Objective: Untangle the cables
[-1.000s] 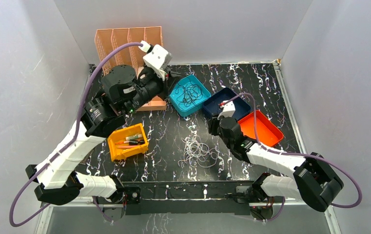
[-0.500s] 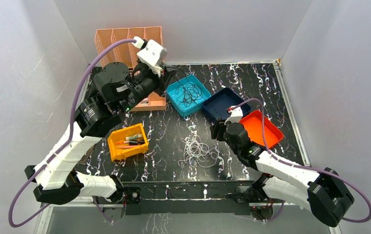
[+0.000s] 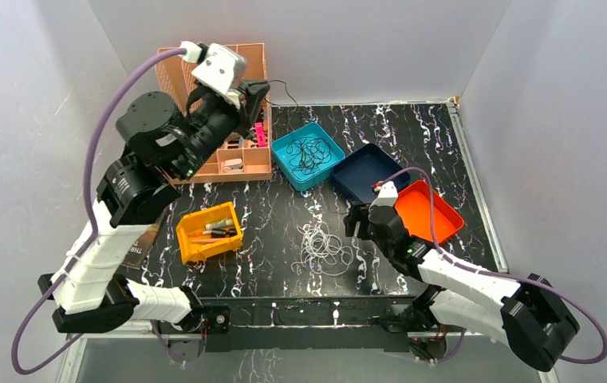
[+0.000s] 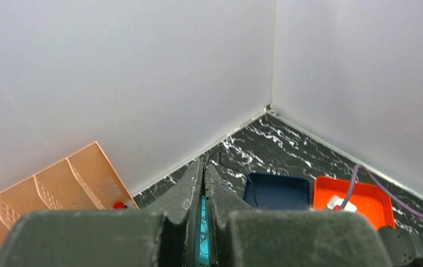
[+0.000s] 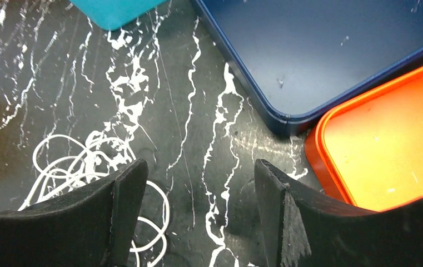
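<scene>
A tangle of black cables (image 3: pixel 309 153) lies in the teal bin (image 3: pixel 287 167). My left gripper (image 3: pixel 262 86) is raised above the peach organiser. It is shut on one black cable (image 3: pixel 283 83) that trails down to the bin. In the left wrist view the jaws (image 4: pixel 204 167) are pinched on that thin black wire. A loose tangle of white cables (image 3: pixel 322 247) lies on the table. My right gripper (image 3: pixel 354 225) is open and empty, low just right of it. In the right wrist view (image 5: pixel 198 167) the white loops (image 5: pixel 81 164) lie by the left finger.
A navy tray (image 3: pixel 368 171) and an orange tray (image 3: pixel 431 211) sit right of the teal bin. A yellow bin (image 3: pixel 208 233) with small items stands at the left. The peach organiser (image 3: pixel 220 72) stands against the back wall. Grey walls enclose the table.
My left gripper has risen and swung back-left over the organiser, drawing a black cable out of the teal bin. My right gripper has come nearer and lower beside the white tangle.
</scene>
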{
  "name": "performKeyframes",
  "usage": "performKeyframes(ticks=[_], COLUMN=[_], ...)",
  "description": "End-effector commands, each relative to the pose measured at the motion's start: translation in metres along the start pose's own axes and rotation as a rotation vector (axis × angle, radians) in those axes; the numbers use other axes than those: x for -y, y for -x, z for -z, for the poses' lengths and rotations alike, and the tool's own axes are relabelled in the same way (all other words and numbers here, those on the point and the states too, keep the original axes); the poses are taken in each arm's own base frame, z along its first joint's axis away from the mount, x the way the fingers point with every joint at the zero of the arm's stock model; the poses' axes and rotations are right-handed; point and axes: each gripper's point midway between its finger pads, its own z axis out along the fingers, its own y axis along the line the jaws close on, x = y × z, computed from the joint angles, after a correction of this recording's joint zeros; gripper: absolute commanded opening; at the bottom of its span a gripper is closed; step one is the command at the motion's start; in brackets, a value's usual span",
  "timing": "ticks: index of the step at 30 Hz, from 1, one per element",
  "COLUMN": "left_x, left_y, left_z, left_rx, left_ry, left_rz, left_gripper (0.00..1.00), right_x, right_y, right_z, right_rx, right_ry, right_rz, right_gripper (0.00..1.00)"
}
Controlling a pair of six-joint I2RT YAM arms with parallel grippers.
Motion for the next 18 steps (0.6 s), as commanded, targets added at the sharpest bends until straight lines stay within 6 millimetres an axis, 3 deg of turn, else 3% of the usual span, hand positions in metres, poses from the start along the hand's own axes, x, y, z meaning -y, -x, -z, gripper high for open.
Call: performKeyframes(ticks=[1,8,15,18], left_x=[-0.025,-0.023,-0.022,-0.018], left_y=[0.040,0.035,0.033,0.027], left_z=[0.018,0.016,0.014,0.009], left_rx=[0.113,0.099,0.094,0.081], left_ry=[0.083,0.081,0.078,0.067], left_rz=[-0.014,-0.016,-0.016,-0.017], left_gripper=[0.00,0.00,0.00,0.00], right_x=[0.001,-0.007,-0.013,-0.024], right_y=[0.002,0.018,0.048,0.064], right_z=[0.001,0.010,0.030,0.041], right_rx=[0.008,0.059,0.149,0.201], right_ry=[-0.003,0.045,0.086,0.160], right_rz=[-0.013,-0.022,-0.020,0.002], right_gripper=[0.79,0.78,0.78,0.78])
